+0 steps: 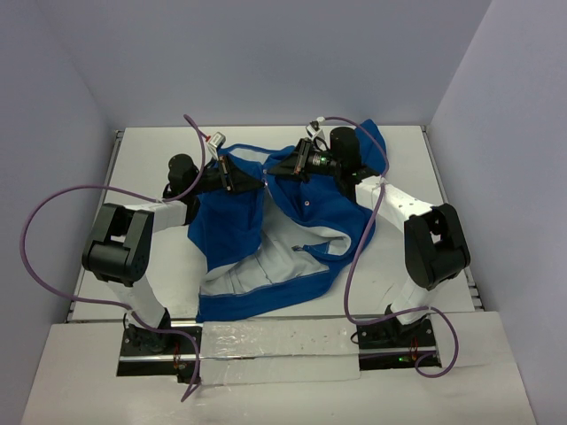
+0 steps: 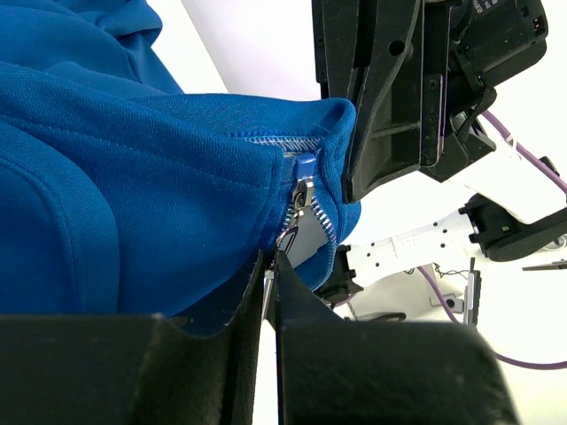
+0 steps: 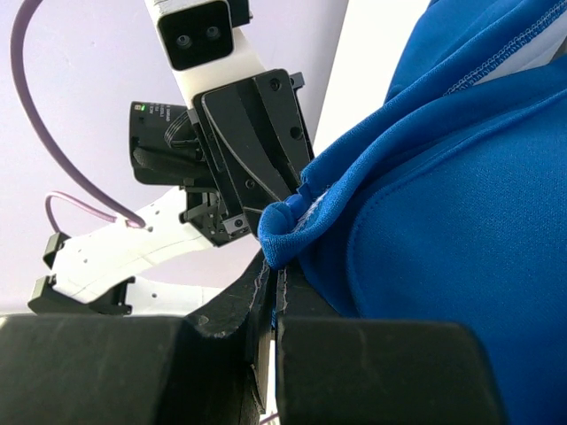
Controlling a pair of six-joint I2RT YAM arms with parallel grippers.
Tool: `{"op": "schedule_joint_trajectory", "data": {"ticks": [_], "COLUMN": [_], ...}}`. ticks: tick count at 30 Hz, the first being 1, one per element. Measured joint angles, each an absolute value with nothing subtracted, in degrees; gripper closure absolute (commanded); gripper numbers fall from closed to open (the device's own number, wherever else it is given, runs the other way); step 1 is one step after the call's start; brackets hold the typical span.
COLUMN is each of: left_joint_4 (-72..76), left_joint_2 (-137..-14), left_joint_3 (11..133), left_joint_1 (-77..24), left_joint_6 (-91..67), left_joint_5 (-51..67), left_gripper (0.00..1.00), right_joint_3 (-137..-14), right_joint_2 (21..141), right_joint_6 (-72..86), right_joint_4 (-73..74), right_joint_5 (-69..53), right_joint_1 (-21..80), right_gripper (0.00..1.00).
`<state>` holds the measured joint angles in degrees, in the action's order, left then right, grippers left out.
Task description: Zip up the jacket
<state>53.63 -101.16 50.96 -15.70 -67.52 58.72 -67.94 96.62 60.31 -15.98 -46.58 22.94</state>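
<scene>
The royal-blue jacket (image 1: 232,226) lies spread on the white table (image 1: 416,150), its pale lining (image 1: 275,266) showing toward the near edge. Both grippers meet at its far end. In the left wrist view the silvery zipper slider (image 2: 304,190) sits at the jacket's (image 2: 133,177) hem, and its pull tab hangs down between the fingers of my left gripper (image 2: 270,266), which is shut on it. My right gripper (image 3: 273,270) is shut on the bunched jacket (image 3: 443,221) edge just beside the zipper. In the top view the left gripper (image 1: 257,180) and right gripper (image 1: 277,168) almost touch.
Purple cables (image 1: 53,212) loop beside both arms; one crosses the jacket on the right (image 1: 354,257). Grey walls close in the table at the back and both sides. A taped strip (image 1: 266,341) runs along the near edge between the arm bases.
</scene>
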Motion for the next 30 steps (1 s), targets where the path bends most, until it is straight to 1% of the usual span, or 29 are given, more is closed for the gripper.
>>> {"op": "schedule_joint_trajectory", "data": {"ticks": [3,6,14,21,26,30], "left_joint_4": [53.59,53.60,54.11,54.19,54.47,55.90], "left_joint_2": [-101.16,-101.16,-101.16,-101.16,-101.16,-101.21], "left_joint_3": [50.96,50.96,50.96,50.96,50.98,50.98], "left_joint_1": [-15.70,-15.70,-15.70,-15.84,-16.10,-16.19], "left_joint_6": [-67.48,-67.51,-68.55,-68.77,-69.55,-70.80], "left_joint_5": [58.72,58.72,58.72,58.72,58.72,58.72], "left_gripper": [0.86,0.82,0.80,0.76,0.79,0.79], "right_joint_3": [-67.94,-67.99,-68.34,-68.36,-68.36,-68.38], "right_joint_2": [96.62,96.62,96.62,96.62,96.62,96.62], "right_joint_6": [60.30,60.08,59.62,59.51,59.53,59.53], "right_joint_4": [-15.81,-15.64,-15.05,-14.96,-14.96,-14.96], "right_joint_5": [-46.57,-46.58,-46.59,-46.59,-46.59,-46.59], "right_joint_1": [22.94,22.94,22.94,22.94,22.94,22.94], "right_gripper": [1.00,1.00,1.00,1.00,1.00,1.00]}}
